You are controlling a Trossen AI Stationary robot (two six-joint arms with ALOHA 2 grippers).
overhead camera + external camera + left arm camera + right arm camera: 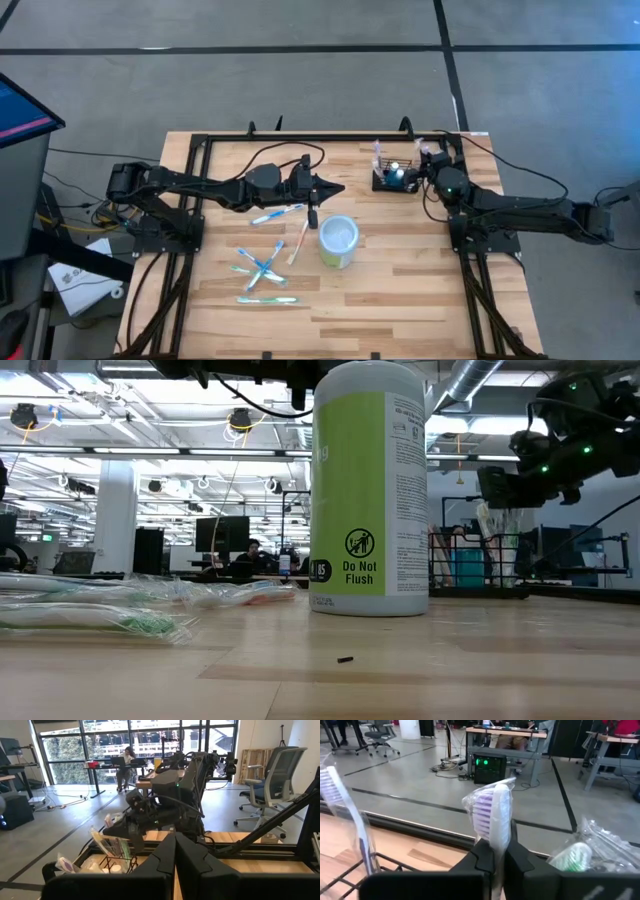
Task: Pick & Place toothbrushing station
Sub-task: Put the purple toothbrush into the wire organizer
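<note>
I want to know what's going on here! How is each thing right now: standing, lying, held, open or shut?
Right claw: shut on purple toothbrush, over the basket.
Left claw: shut, empty, above the table.
Basket: upright, toothbrushes standing in it.
Wipes tub: upright, lid on.
Wrapped toothbrushes: lying flat on the table.

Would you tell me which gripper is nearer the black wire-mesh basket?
Right. The right gripper is directly over the basket, holding a toothbrush; the left gripper hovers mid-table.
</note>
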